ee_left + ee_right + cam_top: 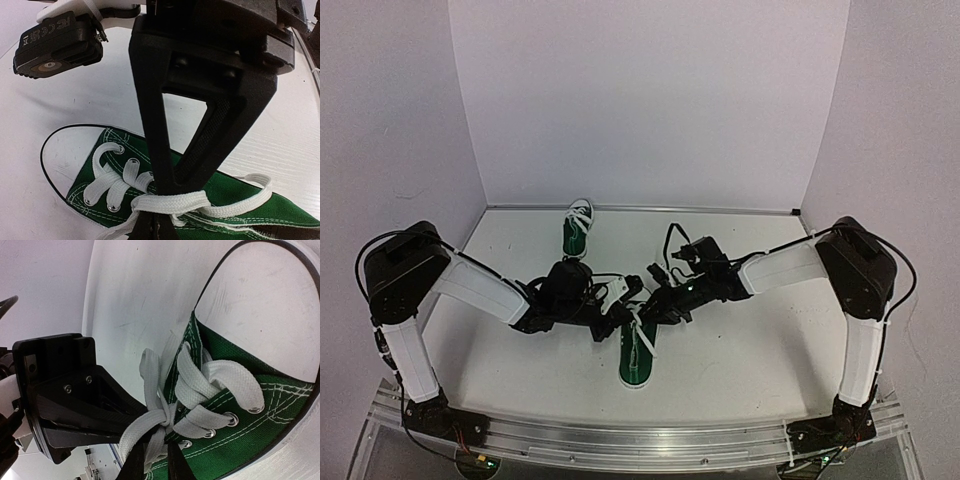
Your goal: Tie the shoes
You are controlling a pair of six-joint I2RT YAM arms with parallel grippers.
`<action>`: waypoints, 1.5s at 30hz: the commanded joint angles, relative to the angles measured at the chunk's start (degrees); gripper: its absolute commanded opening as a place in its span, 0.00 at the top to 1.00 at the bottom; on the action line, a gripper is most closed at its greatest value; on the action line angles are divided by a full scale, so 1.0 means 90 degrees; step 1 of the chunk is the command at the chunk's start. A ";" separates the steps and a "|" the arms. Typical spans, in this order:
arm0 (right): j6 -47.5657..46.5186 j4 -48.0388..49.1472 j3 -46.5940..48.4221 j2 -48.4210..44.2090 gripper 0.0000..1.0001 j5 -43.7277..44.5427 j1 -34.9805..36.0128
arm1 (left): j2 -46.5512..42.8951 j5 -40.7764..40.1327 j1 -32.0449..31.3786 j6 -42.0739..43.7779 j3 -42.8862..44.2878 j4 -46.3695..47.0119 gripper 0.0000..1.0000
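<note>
A dark green sneaker (637,352) with a white toe cap lies at the near middle of the table, toe away from me. My left gripper (619,301) and right gripper (652,298) meet tip to tip over its laces. In the left wrist view the left gripper (156,221) is shut at the lace crossing, and a white lace (172,204) runs across its tips over the shoe (235,192). In the right wrist view the right gripper (156,464) is shut on a lace strand (152,447) beside the knot on the shoe (235,405). The second sneaker (576,228) stands at the back.
White walls close the table (760,350) in at the back and on both sides. A metal rail (620,440) runs along the near edge with both arm bases on it. The right arm's camera housing (55,45) hangs close above the left gripper.
</note>
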 commanded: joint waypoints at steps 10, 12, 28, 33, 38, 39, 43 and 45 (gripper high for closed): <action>-0.0077 0.0155 0.0020 -0.0136 1.00 0.0009 0.0096 | -0.0033 -0.0091 -0.0089 0.0098 0.0242 0.0058 1.00; -0.0082 0.0159 -0.0037 -0.0243 1.00 0.0110 0.0095 | -0.0134 -0.0120 -0.0088 0.0170 0.0238 -0.0116 0.97; -0.0031 0.0247 -0.0317 -0.0599 1.00 0.0551 0.0094 | -0.1511 -0.0314 -0.0010 0.0837 0.0155 -0.2175 0.63; -0.0071 0.0277 -0.0357 -0.0701 1.00 0.0578 0.0095 | -0.1599 -0.0401 0.0230 0.1105 0.0294 -0.2841 0.50; -0.0073 0.0332 -0.0380 -0.0752 1.00 0.0517 0.0094 | -0.1411 -0.0123 0.0553 0.1346 0.0567 -0.3272 0.43; -0.0082 0.0342 -0.0381 -0.0756 1.00 0.0507 0.0097 | -0.1380 -0.0076 0.0571 0.1428 0.0612 -0.3302 0.41; -0.0096 0.0370 -0.0352 -0.0741 1.00 0.0449 0.0096 | -0.1042 0.0131 0.0664 0.1700 0.1053 -0.3640 0.38; -0.0089 0.0381 -0.0327 -0.0723 1.00 0.0430 0.0094 | -0.0837 0.0307 0.0698 0.1812 0.1305 -0.3804 0.37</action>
